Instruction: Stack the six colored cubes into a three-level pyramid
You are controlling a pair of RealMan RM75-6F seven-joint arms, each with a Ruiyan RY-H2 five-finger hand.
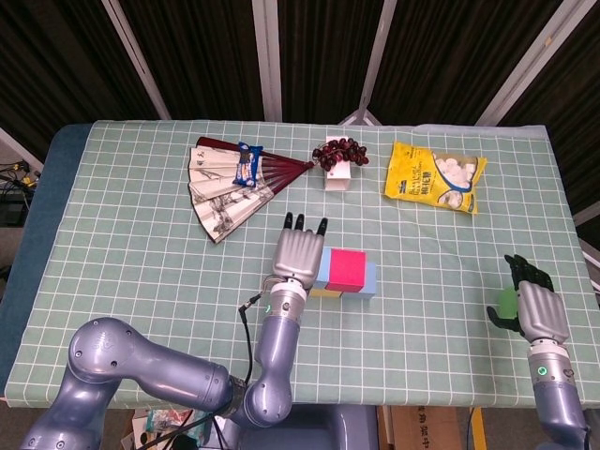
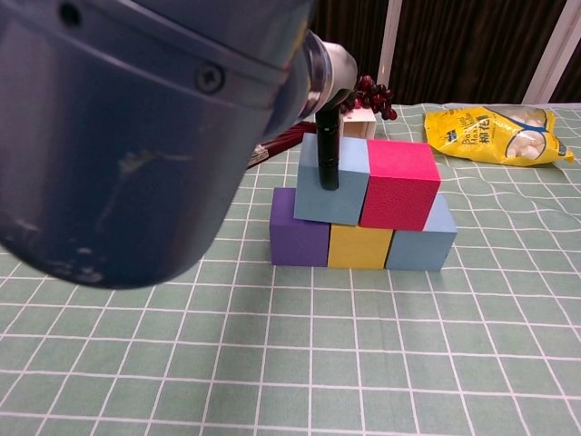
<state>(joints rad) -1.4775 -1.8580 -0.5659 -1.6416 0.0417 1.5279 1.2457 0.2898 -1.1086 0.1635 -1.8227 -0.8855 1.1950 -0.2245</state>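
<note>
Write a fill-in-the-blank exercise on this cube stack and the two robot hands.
1. The bottom row holds purple, ____ and blue cubes.
2. The left robot hand holds a light blue cube beside the ____ cube on the second level.
3. The right robot hand holds a ____ cube away from the stack.
4. The third level so far holds ____ cubes.

Missing words: yellow; pink; green; no
</note>
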